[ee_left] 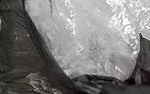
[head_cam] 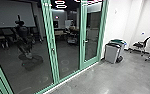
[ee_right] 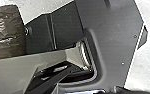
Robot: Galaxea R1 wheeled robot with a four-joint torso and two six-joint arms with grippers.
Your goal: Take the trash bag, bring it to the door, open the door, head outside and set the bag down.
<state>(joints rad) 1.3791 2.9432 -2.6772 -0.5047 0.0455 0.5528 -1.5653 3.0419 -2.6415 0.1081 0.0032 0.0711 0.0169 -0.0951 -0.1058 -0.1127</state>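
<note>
"The trash bag (ee_left: 16,52) is filling the near space, pale plastic (ee_left: 91,37) glinting against it; is either gripper holding it?"

"I'm not managing to tell, wide or narrow; we're probably carrying, so keeping it steady and off the green-framed door (head_cam: 89,62) is paying"

"And underfoot?"

"Grey floor (head_cam: 111,80) is shining, bins (head_cam: 112,53) are standing near the white wall (head_cam: 116,22)"

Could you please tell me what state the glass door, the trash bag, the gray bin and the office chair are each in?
Glass door: looks closed, in line with its green frame.
Trash bag: creased, with pale crinkled plastic beside its dark plastic; whether it is gripped, I can't tell.
Gray bin: upright on the floor.
Office chair: upright, nobody in it.
</note>
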